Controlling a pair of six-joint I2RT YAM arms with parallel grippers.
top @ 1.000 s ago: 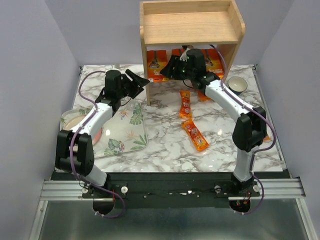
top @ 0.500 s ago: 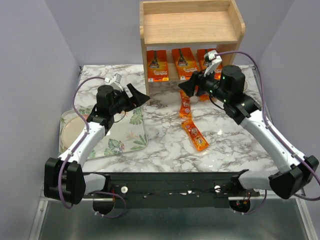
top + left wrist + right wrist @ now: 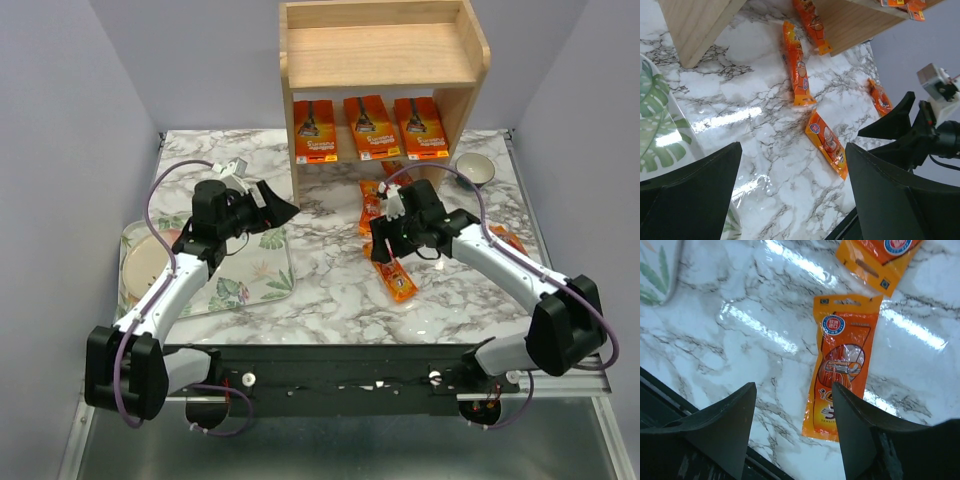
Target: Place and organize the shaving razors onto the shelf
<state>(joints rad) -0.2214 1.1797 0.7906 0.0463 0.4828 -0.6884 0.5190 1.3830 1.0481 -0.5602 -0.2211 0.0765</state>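
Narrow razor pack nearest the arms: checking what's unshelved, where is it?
The narrow razor pack lies flat on the table right of centre in the top view, under the right gripper, another narrow pack just beyond toward the shelf.

Findings since one second back:

1. I see that the right gripper (image 3: pixel 388 248) has left the lower tier of the shelf (image 3: pixel 300 150). It swung out to the right and has now come down over a narrow razor pack (image 3: pixel 391 272) lying on the marble, with its left finger over bare marble and its right finger above the pack and clear of it.
2. With that arm gone, the middle wide pack (image 3: pixel 368 127) and the right wide pack (image 3: pixel 421 128) on the lower tier are now fully exposed.
3. The right elbow has dropped low towards the near right corner.
4. The left gripper (image 3: pixel 280 208) has drawn back from the shelf's left panel. It now sits over the far edge of the leaf-print tray (image 3: pixel 255 270), jaws wide apart.
5. The left elbow has also sunk lower.
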